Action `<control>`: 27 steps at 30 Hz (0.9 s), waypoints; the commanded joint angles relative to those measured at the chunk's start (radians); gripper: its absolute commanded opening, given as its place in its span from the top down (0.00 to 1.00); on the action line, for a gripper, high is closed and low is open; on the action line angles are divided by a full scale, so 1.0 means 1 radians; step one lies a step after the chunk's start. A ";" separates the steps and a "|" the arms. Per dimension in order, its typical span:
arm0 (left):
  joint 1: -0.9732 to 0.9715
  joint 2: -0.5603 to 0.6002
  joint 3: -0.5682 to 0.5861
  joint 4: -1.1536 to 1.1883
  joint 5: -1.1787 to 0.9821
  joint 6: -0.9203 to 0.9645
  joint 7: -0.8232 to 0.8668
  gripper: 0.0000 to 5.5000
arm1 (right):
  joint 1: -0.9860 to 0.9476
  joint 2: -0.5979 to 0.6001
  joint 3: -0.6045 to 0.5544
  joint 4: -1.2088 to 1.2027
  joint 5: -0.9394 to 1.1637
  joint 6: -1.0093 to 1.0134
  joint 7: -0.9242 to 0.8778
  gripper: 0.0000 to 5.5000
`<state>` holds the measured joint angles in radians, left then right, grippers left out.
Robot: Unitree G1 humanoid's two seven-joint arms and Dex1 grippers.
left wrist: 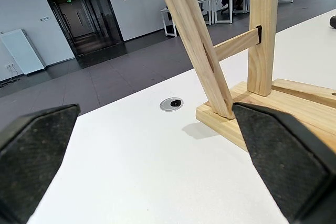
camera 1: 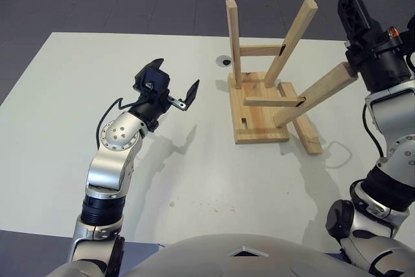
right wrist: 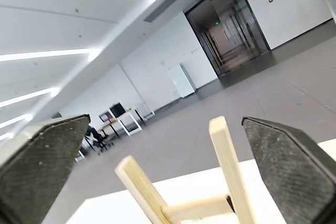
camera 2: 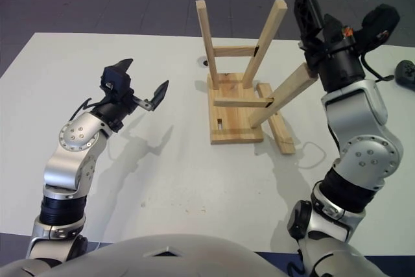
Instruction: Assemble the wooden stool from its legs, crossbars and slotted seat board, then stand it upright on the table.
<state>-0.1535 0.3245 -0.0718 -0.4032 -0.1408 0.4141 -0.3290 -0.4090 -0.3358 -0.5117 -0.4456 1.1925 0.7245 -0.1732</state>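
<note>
The wooden stool lies upside down on the white table, its slotted seat board (camera 1: 258, 129) flat. Two legs (camera 1: 233, 40) (camera 1: 293, 38) rise from its far side, joined by a crossbar (camera 1: 259, 50). A third leg (camera 1: 314, 95) leans out to the right, with a second crossbar (camera 1: 272, 102) running into it. A loose wooden piece (camera 1: 305, 128) lies beside the board on the right. My right gripper (camera 2: 343, 10) is open, up by the leaning leg's top end, nothing between its fingers (right wrist: 294, 166). My left gripper (camera 1: 172, 89) is open above the table, left of the stool.
A round cable grommet (camera 1: 224, 61) sits in the table just left of the stool. The shadow of my right arm's cable (camera 2: 311, 150) loops on the table at the right, and a dark object (camera 2: 405, 69) lies at the right edge. Bare tabletop stretches left and front.
</note>
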 commanded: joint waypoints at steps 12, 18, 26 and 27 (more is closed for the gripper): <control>-0.007 -0.035 0.101 0.005 -0.027 0.035 0.067 0.02 | 0.559 -0.246 -0.171 0.205 0.133 0.156 0.615 0.02; -0.017 -0.026 0.110 0.017 -0.023 0.038 0.065 0.02 | 0.682 -0.281 -0.015 0.184 -0.125 0.058 0.753 0.02; -0.018 -0.022 0.083 0.023 -0.005 0.030 0.051 0.02 | 0.660 -0.265 0.242 0.205 -0.554 -0.109 0.671 0.02; -0.021 -0.022 0.081 0.025 -0.005 0.030 0.050 0.02 | 0.650 -0.261 0.260 0.213 -0.585 -0.099 0.643 0.02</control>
<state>-0.1591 0.2942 0.0178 -0.3859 -0.1523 0.4398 -0.2719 0.2628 -0.5995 -0.2906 -0.2507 0.6688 0.6242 0.5121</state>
